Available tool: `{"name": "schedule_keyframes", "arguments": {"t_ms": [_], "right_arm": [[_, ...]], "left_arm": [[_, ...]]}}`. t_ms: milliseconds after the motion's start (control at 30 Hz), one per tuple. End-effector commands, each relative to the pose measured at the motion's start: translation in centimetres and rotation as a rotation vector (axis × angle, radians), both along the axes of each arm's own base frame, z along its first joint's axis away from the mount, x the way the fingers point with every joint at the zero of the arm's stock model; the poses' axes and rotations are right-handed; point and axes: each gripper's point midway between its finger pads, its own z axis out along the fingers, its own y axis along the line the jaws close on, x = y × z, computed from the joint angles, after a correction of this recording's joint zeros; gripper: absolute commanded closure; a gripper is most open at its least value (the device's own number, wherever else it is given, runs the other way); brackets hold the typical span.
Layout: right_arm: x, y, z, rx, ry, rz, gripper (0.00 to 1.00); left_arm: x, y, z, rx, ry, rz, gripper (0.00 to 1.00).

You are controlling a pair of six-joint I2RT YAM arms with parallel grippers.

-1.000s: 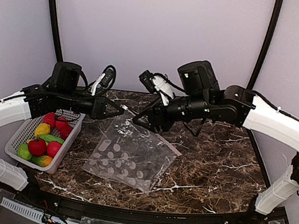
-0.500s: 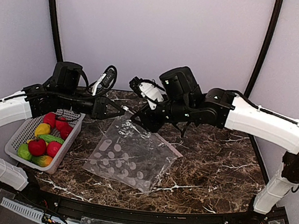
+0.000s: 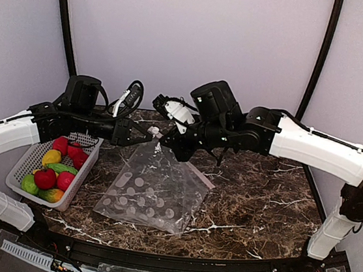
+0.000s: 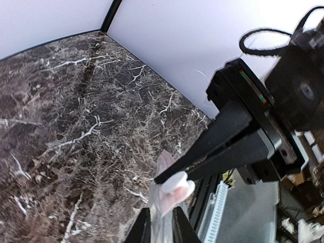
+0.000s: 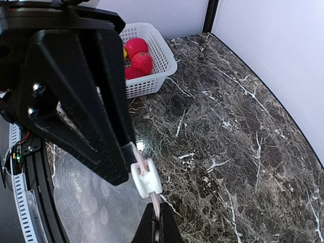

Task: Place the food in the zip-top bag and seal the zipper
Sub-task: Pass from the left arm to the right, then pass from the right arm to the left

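The zip-top bag lies in the middle of the marble table, its far corner lifted into a peak between the two grippers. My right gripper is shut on the pink zipper just below the white slider tab. In the top view my right gripper meets my left gripper over that corner. My left gripper has its jaws slightly apart, with bag film between them and the slider tab just beyond. The food sits in the white basket.
The basket stands at the table's left edge with red fruits showing. Cables hang behind the left arm. Bare marble lies right of the bag. Dark frame posts and pale walls close in the back.
My right gripper has swung left and shut on the zipper strip by the slider. My left jaws have parted a little. The bag's far corner has been drawn up into a peak.
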Motion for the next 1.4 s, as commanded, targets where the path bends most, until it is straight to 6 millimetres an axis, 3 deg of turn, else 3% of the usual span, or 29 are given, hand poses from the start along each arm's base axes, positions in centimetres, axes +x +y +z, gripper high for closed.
{"name": "schedule_keyframes", "arguments": {"t_ms": [0, 67, 133, 400, 667, 967, 1367], "right_arm": [[-1.3, 0.9, 2.5, 0.093, 0.035, 0.085, 1.0], [-1.9, 0.8, 2.9, 0.117, 0.076, 0.132, 1.0], [-2.4, 0.5, 3.2, 0.139, 0.116, 0.184, 1.0], [-3.6, -1.4, 4.5, 0.224, 0.305, 0.33, 1.0], [-5.1, -2.0, 4.3, 0.23, 0.39, 0.421, 1.0], [-5.3, -2.2, 4.1, 0.227, 0.415, 0.42, 1.0], [-5.3, -2.2, 3.9, 0.222, 0.425, 0.42, 1.0]], "left_arm": [[0.1, 0.5, 1.0, 0.016, -0.044, 0.018, 0.65], [0.1, 0.7, 1.5, 0.014, -0.063, 0.029, 0.51], [-0.2, 0.6, 2.2, -0.006, -0.083, 0.011, 0.47], [-3.1, -0.2, 3.5, -0.074, -0.132, -0.174, 0.45], [-3.9, -0.9, 4.6, -0.116, -0.136, -0.251, 0.39], [-3.9, -1.6, 5.5, -0.155, -0.149, -0.297, 0.61], [-4.1, -1.5, 5.0, -0.153, -0.135, -0.302, 0.88]]}}
